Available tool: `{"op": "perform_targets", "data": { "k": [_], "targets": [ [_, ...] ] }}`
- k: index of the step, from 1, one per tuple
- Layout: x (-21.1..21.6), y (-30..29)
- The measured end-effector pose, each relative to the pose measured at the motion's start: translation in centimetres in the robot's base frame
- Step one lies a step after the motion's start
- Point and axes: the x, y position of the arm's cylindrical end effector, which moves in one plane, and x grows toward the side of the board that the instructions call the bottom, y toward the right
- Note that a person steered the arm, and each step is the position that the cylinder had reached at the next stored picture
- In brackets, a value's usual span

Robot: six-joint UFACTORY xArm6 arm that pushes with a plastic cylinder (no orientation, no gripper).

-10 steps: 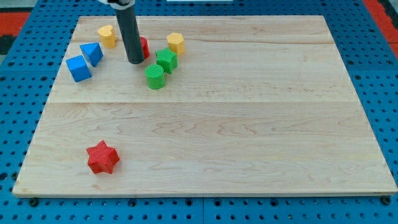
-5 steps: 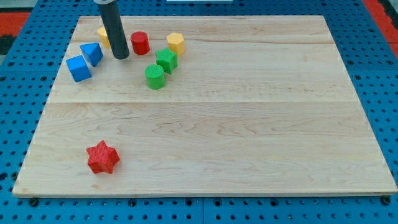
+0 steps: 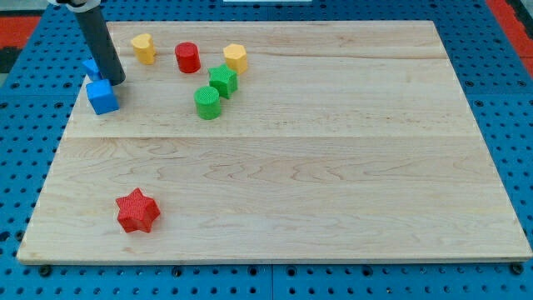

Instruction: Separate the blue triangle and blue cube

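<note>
Two blues: the blue cube [image 3: 102, 97] sits just below my tip [image 3: 116, 82], toward the view's bottom-left; the blue triangle [image 3: 91, 68] is just to the tip's left, partly hidden behind the rod.
Tip state: a bare rod with no jaws, nothing to open or close and nothing held; it stands close against both blue blocks, though actual contact cannot be told.
Gap: whether the two blues touch is hidden by the rod.
Step in hand: my judgement is wedging between the pair.
Doing it well: push one block only, straight through its middle, so it slides rather than spins; the triangle sits near the board's [image 3: 300, 167] left edge, so driving the cube toward the view's bottom looks safer.
Others: yellow [image 3: 143, 47], red cylinder [image 3: 187, 57] and green blocks [image 3: 214, 91] lie well to the tip's right, out of the way.
</note>
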Motion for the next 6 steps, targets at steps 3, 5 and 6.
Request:
{"op": "perform_targets", "data": {
  "k": [3, 5, 6],
  "targets": [
    [2.0, -6.3],
    [-2.8, -5.5],
    [-3.5, -4.0]
  ]
}}
